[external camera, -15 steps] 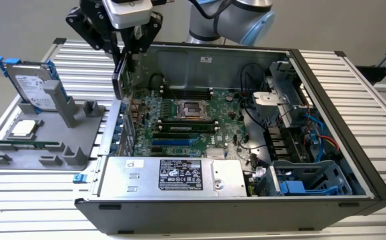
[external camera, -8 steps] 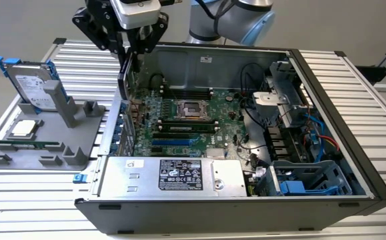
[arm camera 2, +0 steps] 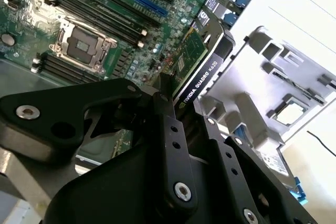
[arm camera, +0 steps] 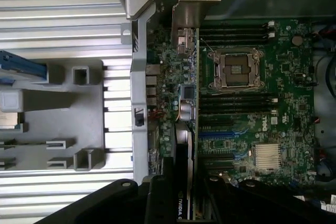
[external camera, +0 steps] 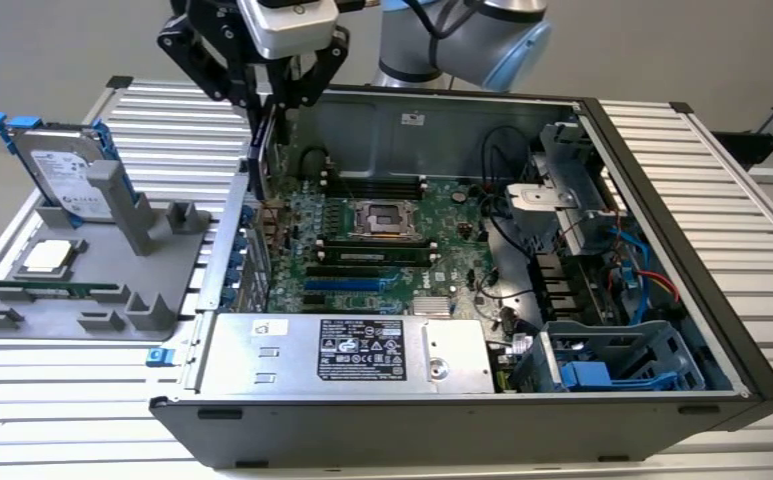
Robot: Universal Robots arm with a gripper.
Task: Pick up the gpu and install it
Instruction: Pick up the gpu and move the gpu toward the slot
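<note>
Black two-finger gripper [external camera: 275, 98] clenched on the thin green circuit-board gpu [arm camera 2: 195, 69], lifted over the open dark computer case [external camera: 426, 425], card apparently not yet seated on the green motherboard [external camera: 456, 262].

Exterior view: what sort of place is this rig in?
Probably a lab bench for PC assembly: an open case on a slatted metal table, a grey fixture holding a hard drive, and the gripper holding the gpu.
</note>
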